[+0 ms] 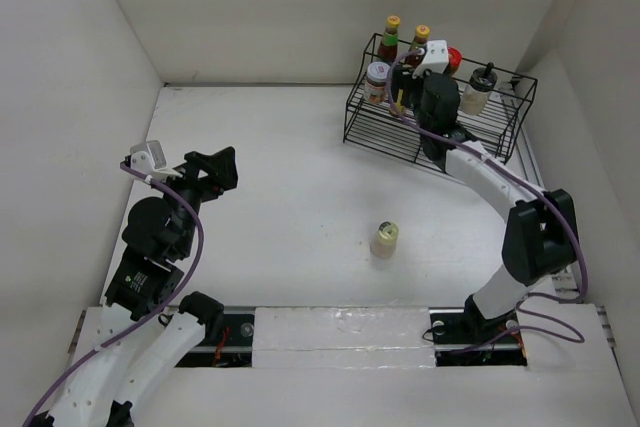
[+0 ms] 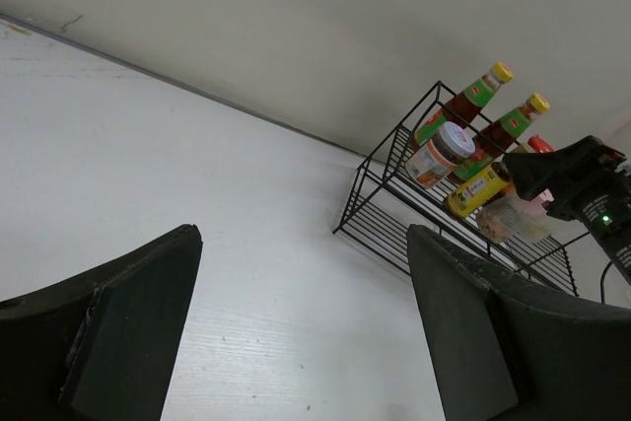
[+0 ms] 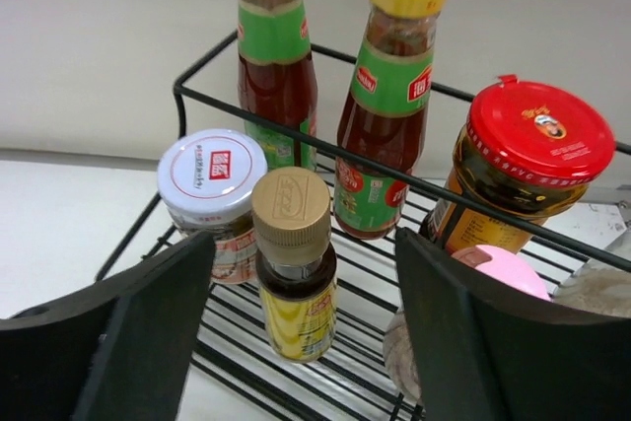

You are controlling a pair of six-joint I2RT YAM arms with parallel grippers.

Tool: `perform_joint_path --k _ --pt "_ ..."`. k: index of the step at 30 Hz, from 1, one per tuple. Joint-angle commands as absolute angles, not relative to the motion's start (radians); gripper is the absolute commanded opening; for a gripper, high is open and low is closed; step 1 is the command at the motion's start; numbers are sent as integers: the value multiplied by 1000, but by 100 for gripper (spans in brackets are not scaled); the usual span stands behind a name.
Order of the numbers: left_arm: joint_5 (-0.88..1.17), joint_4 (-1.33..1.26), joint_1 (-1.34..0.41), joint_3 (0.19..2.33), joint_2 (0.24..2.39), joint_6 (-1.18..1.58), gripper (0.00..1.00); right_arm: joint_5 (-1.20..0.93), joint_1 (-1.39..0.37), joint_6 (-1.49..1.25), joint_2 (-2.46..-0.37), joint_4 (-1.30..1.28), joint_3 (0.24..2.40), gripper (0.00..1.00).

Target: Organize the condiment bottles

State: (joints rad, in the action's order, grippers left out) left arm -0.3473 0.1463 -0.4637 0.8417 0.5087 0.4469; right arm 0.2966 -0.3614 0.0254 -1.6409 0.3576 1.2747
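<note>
Two slim yellow-capped dark sauce bottles [image 3: 274, 56] [image 3: 392, 96] stand at the back of the black wire rack [image 3: 325, 150]. With them are a white-lidded jar [image 3: 212, 194], a red-lidded jar [image 3: 523, 170] and a pink-capped shaker [image 3: 508, 268]. My right gripper [image 3: 306, 327] is open, its jaws on either side of the small yellow-brown bottle [image 3: 296, 273], which stands on the rack floor with a gap on both sides. A grey-capped shaker [image 1: 478, 90] stands at the rack's right. A cream-capped shaker [image 1: 385, 239] stands alone on the table. My left gripper [image 1: 215, 169] is open and empty.
The rack [image 1: 430, 117] stands at the back right against the white wall. White walls enclose the table [image 1: 280, 177] on the left, back and right. In the left wrist view the rack [image 2: 385, 214] and its bottles show far ahead, right of my open left gripper [image 2: 301, 322].
</note>
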Motion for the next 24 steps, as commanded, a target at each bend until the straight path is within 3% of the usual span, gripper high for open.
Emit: perform_joint_path --k 1,7,9,10,11,12,14,16,17,18,19,22,24 --pt "-339 98 -465 834 514 436 81 273 -362 20 -1537 370 1304 82" --pt "-339 98 -465 834 514 436 81 282 -397 0 -1359 290 1224 89" --pt "-339 98 -465 834 514 436 81 282 -419 -47 -1286 223 1152 72" --pt "-339 98 -465 834 514 436 81 269 -432 -66 -1264 194 1122 54" --pt "-339 98 -465 834 514 436 81 259 -471 -87 -1241 167 1088 19" --pt "-339 98 -465 834 514 436 81 259 -494 -101 -1197 144 1012 10" --pt "-339 98 -465 834 514 436 81 259 -566 -121 -1160 36 948 6" --pt "-339 98 -465 834 523 436 81 259 -609 -146 -1120 -172 916 28" --pt "-330 98 -465 834 523 436 81 268 -629 -158 -1108 -251 905 42" --pt "-330 98 -465 834 523 436 81 252 -670 -167 -1095 -311 905 69" --pt "-321 98 -465 834 523 436 81 227 -689 -167 -1069 -363 878 79" --pt "-321 98 -465 834 523 436 81 134 -762 -202 -1036 -494 832 98" --pt "-321 98 -465 834 523 436 81 117 -791 -245 -1017 -514 810 100"
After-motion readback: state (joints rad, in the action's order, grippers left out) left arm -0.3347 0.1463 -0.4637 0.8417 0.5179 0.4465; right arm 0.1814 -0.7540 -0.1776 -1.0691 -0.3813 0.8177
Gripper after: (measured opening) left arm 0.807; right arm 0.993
